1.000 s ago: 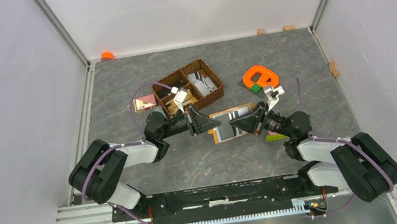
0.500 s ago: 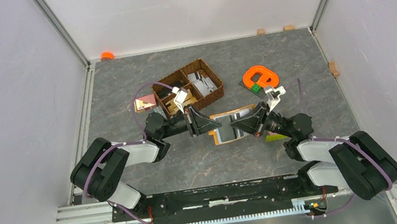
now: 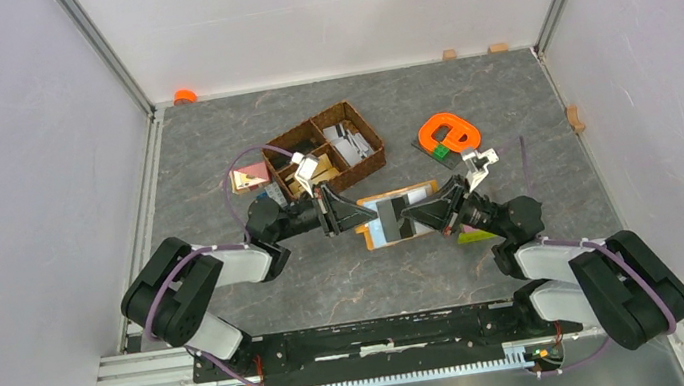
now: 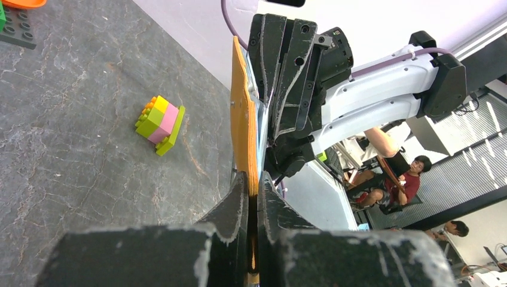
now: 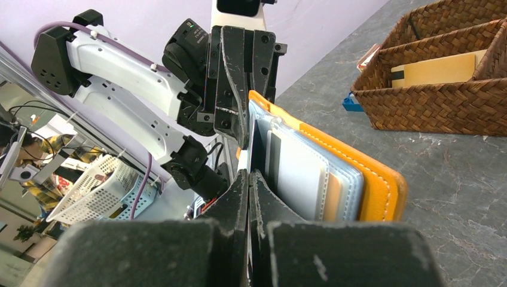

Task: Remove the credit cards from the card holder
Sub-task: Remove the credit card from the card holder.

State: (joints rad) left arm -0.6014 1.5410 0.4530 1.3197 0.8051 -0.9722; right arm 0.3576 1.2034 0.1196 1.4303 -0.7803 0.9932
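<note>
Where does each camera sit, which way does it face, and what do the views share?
Top external: above and behind the robot, looking down on the table; left arm and right arm show, left tool and right tool meeting at the card holder.
Left wrist: on the left arm, facing along its own fingers toward the right tool.
Right wrist: on the right arm, facing past its fingers toward the left tool and wicker basket.
Shared: all three show the card holder.

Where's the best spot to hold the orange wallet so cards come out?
Pinch the card holder by its thin end edge, coming in sideways, as the left gripper does. It's flat and open, pockets up, so they're clear for the right gripper, pinching a dark card.
</note>
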